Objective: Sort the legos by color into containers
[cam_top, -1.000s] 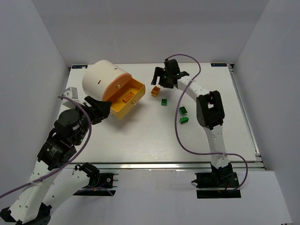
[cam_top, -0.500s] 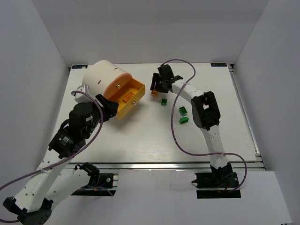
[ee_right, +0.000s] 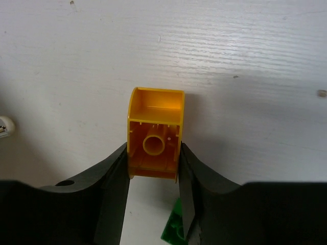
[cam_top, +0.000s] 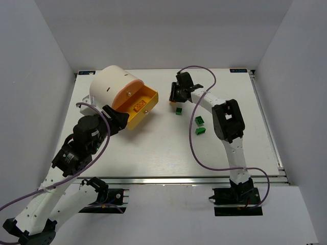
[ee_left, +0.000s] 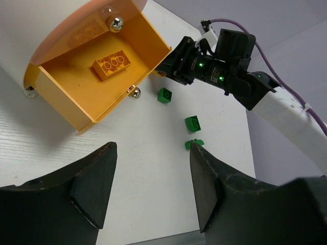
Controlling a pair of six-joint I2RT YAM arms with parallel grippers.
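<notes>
White table (cam_top: 153,148), grey walls (cam_top: 36,76), yellow lego (ee_right: 155,133) pinched

I record the drum (cam_top: 109,84) as cream-white, its front panel translucent orange. The open drawer (ee_left: 61,97) is orange-yellow with chrome knobs, and the studded brick (ee_left: 111,64) inside matches it. The three loose bricks (cam_top: 179,111) (cam_top: 199,120) (cam_top: 201,130) are green. The counter (cam_top: 153,148) is white with faint grain. The held brick (ee_right: 155,133) is glossy orange-yellow. Left fingers (ee_left: 87,189) and right fingers (ee_right: 110,189) are black. The cable (ee_left: 225,20) is purple.
</notes>
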